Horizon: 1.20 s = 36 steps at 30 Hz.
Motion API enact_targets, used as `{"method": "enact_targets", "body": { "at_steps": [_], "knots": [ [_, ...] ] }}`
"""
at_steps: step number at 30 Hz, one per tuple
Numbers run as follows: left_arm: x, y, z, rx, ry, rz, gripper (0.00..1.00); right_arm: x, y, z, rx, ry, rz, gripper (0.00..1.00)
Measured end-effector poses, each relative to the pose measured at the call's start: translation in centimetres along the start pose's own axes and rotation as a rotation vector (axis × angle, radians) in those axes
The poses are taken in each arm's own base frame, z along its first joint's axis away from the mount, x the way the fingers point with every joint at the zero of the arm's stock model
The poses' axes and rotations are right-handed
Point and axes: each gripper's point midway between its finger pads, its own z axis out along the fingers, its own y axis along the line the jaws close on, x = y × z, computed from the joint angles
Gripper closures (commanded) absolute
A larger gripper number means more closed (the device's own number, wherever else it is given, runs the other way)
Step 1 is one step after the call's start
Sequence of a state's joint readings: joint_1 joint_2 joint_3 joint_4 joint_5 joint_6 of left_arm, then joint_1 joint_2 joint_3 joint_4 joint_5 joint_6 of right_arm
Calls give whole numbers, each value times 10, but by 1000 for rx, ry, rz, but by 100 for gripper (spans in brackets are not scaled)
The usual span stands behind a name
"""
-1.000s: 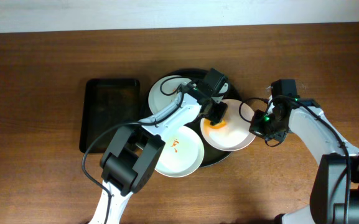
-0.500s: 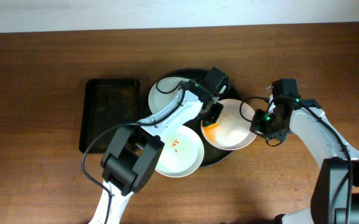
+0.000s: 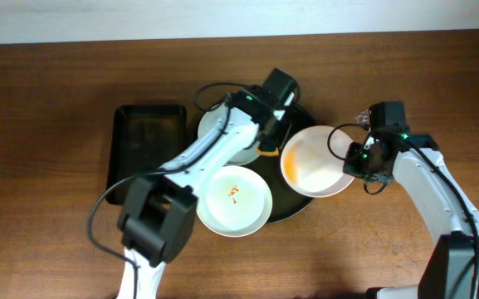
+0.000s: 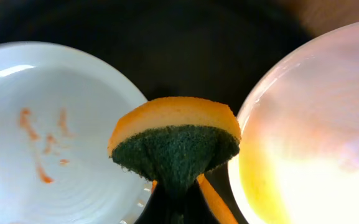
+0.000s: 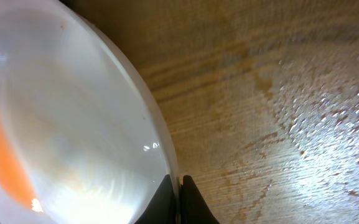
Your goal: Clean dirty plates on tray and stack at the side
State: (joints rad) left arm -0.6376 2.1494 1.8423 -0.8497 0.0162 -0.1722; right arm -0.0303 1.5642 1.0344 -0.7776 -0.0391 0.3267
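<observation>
My right gripper (image 5: pixel 178 190) pinches the rim of the white plate (image 3: pixel 315 162), at the right edge of the tray (image 3: pixel 282 201). My left gripper (image 4: pixel 172 205) clamps the sponge (image 4: pixel 174 134); its orange reflection on the plate lies just to its right.

A dark brown wooden table (image 3: pixel 48 241) is filling nearly the whole overhead view. A pale strip (image 3: pixel 139 21) is showing beyond the table's far edge. A rectangular black tray (image 3: pixel 114 158) is lying on the table's left half, and a bright sheen (image 5: pixel 328 124) is glinting on the table's grain.
</observation>
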Motion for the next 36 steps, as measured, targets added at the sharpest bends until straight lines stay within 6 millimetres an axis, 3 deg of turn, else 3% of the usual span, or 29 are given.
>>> {"method": "enact_targets", "body": {
  "at_steps": [4,8,11,13,16,18,24,29,32,35,36],
  "knots": [
    [-20,15,-39,157,-62,-79,100,-18,1,-20,12,-82,-53,96],
    [-27,56,-54,343,-74,-206,100,-38,-4,-41,94,-163,-106,96],
    [-14,86,-62,400,-41,-260,100,-43,15,-54,184,-230,-212,96],
    [0,95,-65,411,6,-266,100,-42,21,-59,264,-266,-268,96],
    [13,112,-69,401,36,-280,100,-43,35,-70,379,-344,-360,96],
    [22,135,-74,347,49,-300,100,-47,43,-83,470,-428,-401,96],
    [39,174,-121,209,25,-340,100,-54,56,-112,628,-592,-442,96],
    [53,194,-127,167,55,-391,100,-53,71,-135,715,-710,-461,96],
    [54,196,-128,165,57,-396,100,-47,88,-146,727,-781,-482,96],
    [54,196,-128,165,57,-396,100,-46,90,-145,719,-781,-486,96],
    [54,196,-128,165,57,-396,100,-43,96,-136,660,-748,-501,96]
  ]
}}
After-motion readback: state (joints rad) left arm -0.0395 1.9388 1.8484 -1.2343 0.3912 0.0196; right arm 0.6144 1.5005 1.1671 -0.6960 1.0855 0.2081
